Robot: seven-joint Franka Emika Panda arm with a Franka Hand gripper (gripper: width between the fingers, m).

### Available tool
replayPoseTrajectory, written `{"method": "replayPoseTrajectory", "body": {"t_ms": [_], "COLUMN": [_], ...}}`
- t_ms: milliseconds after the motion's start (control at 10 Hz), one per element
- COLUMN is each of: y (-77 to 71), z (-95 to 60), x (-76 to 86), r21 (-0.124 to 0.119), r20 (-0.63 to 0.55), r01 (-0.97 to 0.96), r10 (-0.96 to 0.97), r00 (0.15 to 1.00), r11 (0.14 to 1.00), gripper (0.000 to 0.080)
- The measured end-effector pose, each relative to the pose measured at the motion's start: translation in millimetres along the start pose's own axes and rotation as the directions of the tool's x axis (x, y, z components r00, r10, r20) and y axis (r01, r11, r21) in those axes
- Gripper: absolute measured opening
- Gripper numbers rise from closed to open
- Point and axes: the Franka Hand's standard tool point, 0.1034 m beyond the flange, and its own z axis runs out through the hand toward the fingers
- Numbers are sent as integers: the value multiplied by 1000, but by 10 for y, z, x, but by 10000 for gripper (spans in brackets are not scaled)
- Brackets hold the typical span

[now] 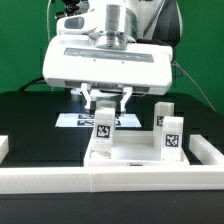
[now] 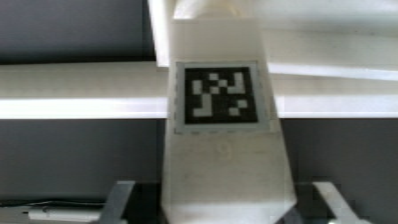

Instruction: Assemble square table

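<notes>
The gripper [image 1: 105, 100] stands over the square table top [image 1: 135, 152], its two fingers closed on a white tagged leg [image 1: 102, 127] that it holds upright at the top's corner toward the exterior view's left; the wrist view shows the same leg [image 2: 222, 120] filling the frame between the fingers [image 2: 121, 198]. Judging from this, the step in hand is seating that leg in its corner, and doing it well calls for keeping the leg vertical and square over its mounting point and pressing straight down rather than sideways. Whether the leg's foot already touches the table top I cannot tell. Two more legs [image 1: 171, 135] stand along the top's side toward the exterior view's right, well apart from the held leg. The low white border wall [image 1: 110, 180] runs along the top's near edge, and the marker board [image 1: 75, 120] lies just behind the top.
</notes>
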Motion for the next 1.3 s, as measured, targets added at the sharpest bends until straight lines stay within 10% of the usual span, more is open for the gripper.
{"method": "replayPoseTrajectory", "body": {"t_ms": [200,600,1300], "y": [-163,-24,123], "z": [-19,-5,51], "x": [11,-3,43], "r21": [-3,-20,29], "r20": [30,2,8], "r01": [-59,-40,-61], "r10": [59,40,60], "r00": [998,999,998], "r11": [998,999,998], "gripper": [290,290,298]}}
